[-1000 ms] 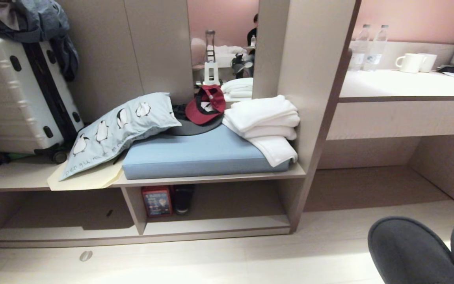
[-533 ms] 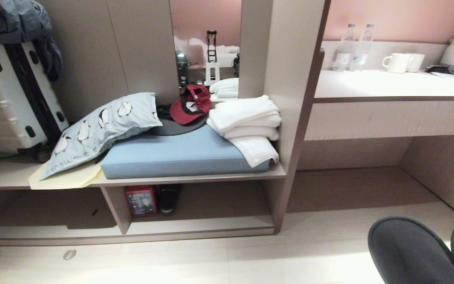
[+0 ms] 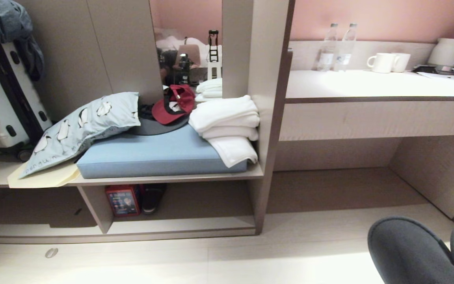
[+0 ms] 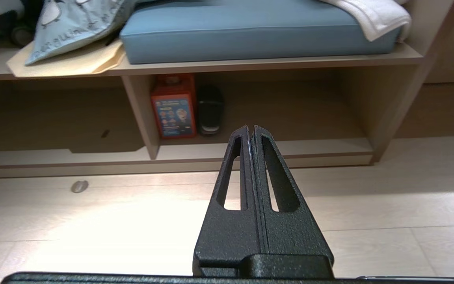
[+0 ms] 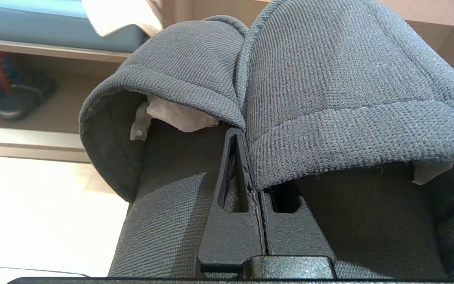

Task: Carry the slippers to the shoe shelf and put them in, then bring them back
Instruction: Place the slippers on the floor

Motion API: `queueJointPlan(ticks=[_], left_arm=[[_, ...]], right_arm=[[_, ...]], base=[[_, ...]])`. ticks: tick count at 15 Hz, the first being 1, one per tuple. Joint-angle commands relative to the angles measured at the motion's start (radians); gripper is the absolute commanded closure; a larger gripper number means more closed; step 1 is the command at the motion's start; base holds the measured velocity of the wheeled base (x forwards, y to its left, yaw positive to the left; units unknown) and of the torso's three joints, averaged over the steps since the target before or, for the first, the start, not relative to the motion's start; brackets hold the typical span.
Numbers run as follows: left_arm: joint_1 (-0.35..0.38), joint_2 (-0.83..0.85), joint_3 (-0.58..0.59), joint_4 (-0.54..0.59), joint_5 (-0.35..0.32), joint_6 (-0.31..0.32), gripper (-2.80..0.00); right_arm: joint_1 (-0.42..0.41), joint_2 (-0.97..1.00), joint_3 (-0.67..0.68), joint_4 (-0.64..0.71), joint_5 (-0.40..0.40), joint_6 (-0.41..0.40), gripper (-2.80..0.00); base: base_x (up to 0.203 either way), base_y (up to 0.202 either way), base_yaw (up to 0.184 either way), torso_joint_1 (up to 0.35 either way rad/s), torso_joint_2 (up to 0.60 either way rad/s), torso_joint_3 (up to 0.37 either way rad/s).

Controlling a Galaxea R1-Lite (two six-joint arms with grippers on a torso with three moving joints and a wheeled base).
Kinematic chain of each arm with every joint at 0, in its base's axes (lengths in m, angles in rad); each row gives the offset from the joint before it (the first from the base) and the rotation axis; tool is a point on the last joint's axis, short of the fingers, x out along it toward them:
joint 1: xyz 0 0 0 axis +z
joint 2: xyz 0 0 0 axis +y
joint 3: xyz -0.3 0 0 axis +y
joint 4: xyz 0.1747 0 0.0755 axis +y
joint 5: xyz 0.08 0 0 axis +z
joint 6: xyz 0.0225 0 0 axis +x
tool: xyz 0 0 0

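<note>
The two dark grey slippers (image 3: 408, 248) fill the lower right corner of the head view, toes forward, held above the pale floor. In the right wrist view my right gripper (image 5: 239, 136) is shut on the inner edges of both slippers (image 5: 329, 79), which hang side by side; white paper stuffing shows inside them. The shoe shelf (image 3: 183, 225), a low grey-brown cubby with a slanted divider, lies under the bench to the left of centre. My left gripper (image 4: 250, 128) is shut and empty, pointing at the shoe shelf (image 4: 321, 146) from above the floor.
A red box (image 3: 123, 201) and a small black object (image 3: 153, 197) stand in the cubby beside the divider. On the bench above lie a blue cushion (image 3: 156, 154), pillow, cap and towels (image 3: 227, 122). A desk (image 3: 369, 85) with a kneehole is on the right.
The whole scene has slid left in the head view, so the camera has moved right. The slippers keep their place in the picture.
</note>
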Motion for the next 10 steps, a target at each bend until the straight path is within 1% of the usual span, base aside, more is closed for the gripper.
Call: queueJointPlan(ticks=[1,10], left_arm=[[0.000,0.000,0.000,0.000,0.000,0.000,0.00],[0.000,0.000,0.000,0.000,0.000,0.000,0.00]], right_arm=[[0.000,0.000,0.000,0.000,0.000,-0.001,0.00],[0.000,0.000,0.000,0.000,0.000,-0.001,0.00]], base=[[0.000,-0.195,0.005,0.002,0.00,-0.001],[0.000,-0.197,0.002,0.002,0.00,0.003]])
